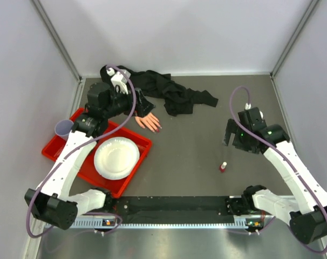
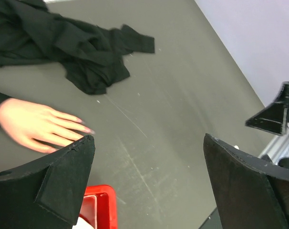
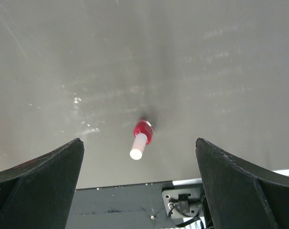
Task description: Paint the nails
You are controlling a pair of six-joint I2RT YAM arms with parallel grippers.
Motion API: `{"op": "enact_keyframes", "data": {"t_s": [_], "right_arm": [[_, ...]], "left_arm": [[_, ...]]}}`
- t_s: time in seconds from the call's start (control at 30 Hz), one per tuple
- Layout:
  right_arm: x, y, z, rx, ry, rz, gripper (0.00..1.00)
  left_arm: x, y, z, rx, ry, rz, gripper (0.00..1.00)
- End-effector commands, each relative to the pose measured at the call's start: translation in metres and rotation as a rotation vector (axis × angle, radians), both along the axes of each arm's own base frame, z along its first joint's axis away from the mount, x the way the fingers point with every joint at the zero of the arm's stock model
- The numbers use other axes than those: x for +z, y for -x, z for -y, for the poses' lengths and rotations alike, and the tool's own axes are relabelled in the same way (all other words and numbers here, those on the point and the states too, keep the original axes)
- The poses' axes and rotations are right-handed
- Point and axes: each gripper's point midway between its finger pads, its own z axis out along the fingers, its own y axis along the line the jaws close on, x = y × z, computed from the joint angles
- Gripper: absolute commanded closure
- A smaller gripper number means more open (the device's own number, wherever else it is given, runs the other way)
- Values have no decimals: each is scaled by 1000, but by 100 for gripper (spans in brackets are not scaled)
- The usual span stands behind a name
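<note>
Painting hadn't started yet: the right gripper [image 1: 231,140] hung spread wide over the polish bottle [image 3: 140,135] near right, the left gripper [image 2: 148,139] was spread and empty beside the mannequin hand [image 1: 149,122], its nails [image 1: 157,129] just left of the table's middle, so next was probably dropping squarely onto that tiny bottle.

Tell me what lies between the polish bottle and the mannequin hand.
Nothing: the top view shows only bare table between polish bottle and mannequin hand.

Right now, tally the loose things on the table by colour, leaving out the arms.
Red: 2, tray and nail polish bottle
White: 1, paper plate
Purple: 1, cup
Black: 1, sleeve fabric
Skin-coloured: 1, mannequin hand
Total: 6
</note>
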Motion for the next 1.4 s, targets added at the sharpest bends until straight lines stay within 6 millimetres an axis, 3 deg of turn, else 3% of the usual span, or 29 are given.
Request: {"op": "enact_keyframes", "data": {"t_s": [0.0, 0.17, 0.27, 0.33, 0.37, 0.4, 0.47, 0.5, 0.57, 0.63, 0.67, 0.7, 0.73, 0.77, 0.8, 0.87, 1.07, 1.37], "right_arm": [[-10, 13, -2, -33, -11, -36, 1], [-23, 25, 3, -74, -8, -62, 3], [-18, 28, 23, -171, 48, -23, 3], [0, 24, 47, -293, 122, 24, 1], [7, 24, 56, -335, 148, 35, 1], [22, 23, 71, -402, 176, 68, 1], [40, 18, 84, -464, 163, 132, 1], [50, 14, 96, -508, 147, 179, 1], [65, 8, 103, -528, 122, 235, 1], [79, 8, 110, -541, 119, 292, 1], [87, 8, 112, -542, 124, 315, 1], [92, 10, 116, -555, 139, 331, 1], [94, 12, 118, -557, 147, 333, 1], [99, 12, 118, -559, 146, 342, 1], [100, 14, 118, -557, 147, 341, 1], [104, 16, 118, -551, 145, 351, 1], [110, 22, 115, -531, 123, 388, 1], [117, 31, 122, -523, 159, 415, 1]], "left_arm": [[-2, 6, 21, -73, 32, 27, 1], [-25, 16, 46, -153, 26, -35, 2], [-37, 29, 79, -236, 21, -47, 6], [-53, 40, 107, -271, -14, -67, 10], [-61, 56, 127, -324, -31, -80, 12], [-74, 53, 137, -310, -67, -94, 14], [-88, 74, 164, -360, -110, -104, 16], [-99, 72, 173, -342, -142, -106, 16], [-119, 90, 200, -384, -194, -119, 16], [-122, 92, 218, -362, -226, -101, 16], [-142, 106, 233, -385, -274, -127, 17], [-134, 107, 246, -384, -272, -111, 18], [-139, 102, 250, -335, -306, -101, 20], [-162, 114, 259, -338, -371, -129, 22], [-154, 113, 270, -326, -366, -116, 23], [-171, 118, 282, -298, -408, -124, 27], [-179, 126, 315, -284, -423, -96, 36], [-200, 138, 331, -291, -468, -102, 42]]}}
